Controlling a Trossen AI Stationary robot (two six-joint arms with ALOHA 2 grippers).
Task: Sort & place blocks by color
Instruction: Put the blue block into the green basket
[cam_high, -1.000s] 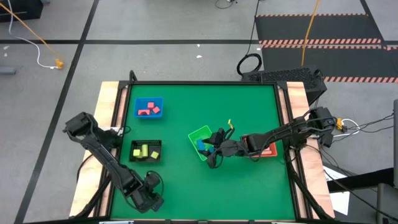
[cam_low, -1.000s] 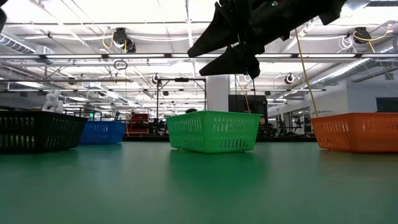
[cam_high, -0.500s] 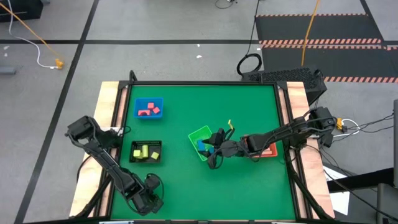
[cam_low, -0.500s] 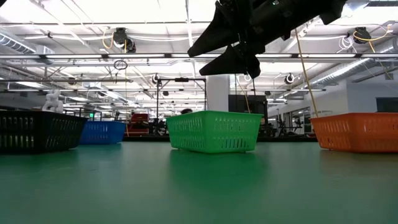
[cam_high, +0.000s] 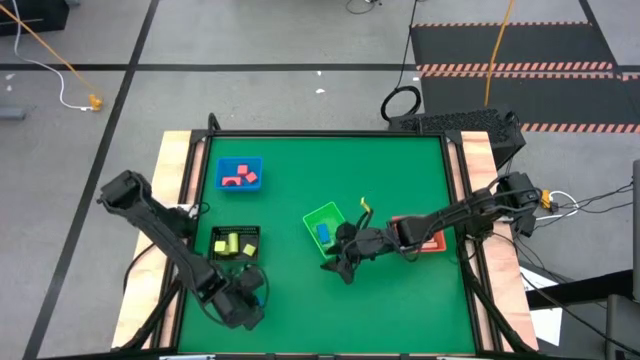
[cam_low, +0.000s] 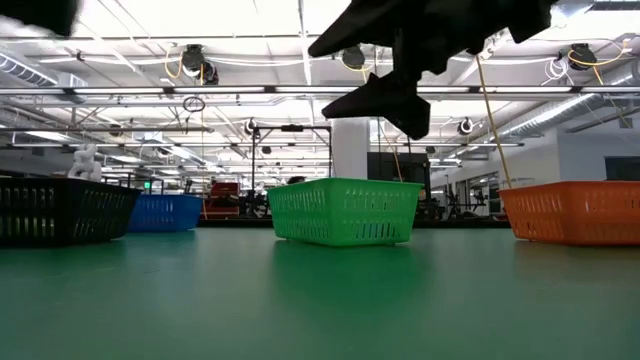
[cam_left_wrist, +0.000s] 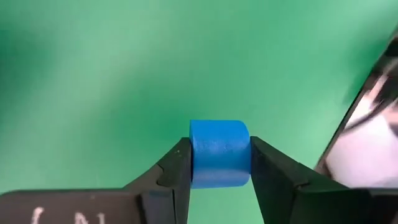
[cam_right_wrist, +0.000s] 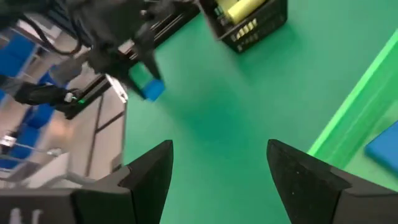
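Note:
My left gripper is near the table's near-left corner, shut on a blue block, which also shows in the right wrist view as the blue block. My right gripper hangs open above the table, just near of the green bin, and touches nothing; it shows high up in the low view as the right gripper. A blue block lies in the green bin. Red blocks lie in the blue bin and yellow blocks in the black bin. My left gripper pinches the blue block between its two fingers, one on each opposite side face. The block is lifted clear, with bare green table behind it.
The blue bin stands far left and the black bin near left. The red bin lies partly under my right arm and shows orange in the low view. Open green table lies between the bins and along the near edge.
My right gripper has moved from over the green bin's near corner toward the table's near edge and has turned a little. My left gripper has shifted slightly toward the far edge and the right, its arm swinging with it.

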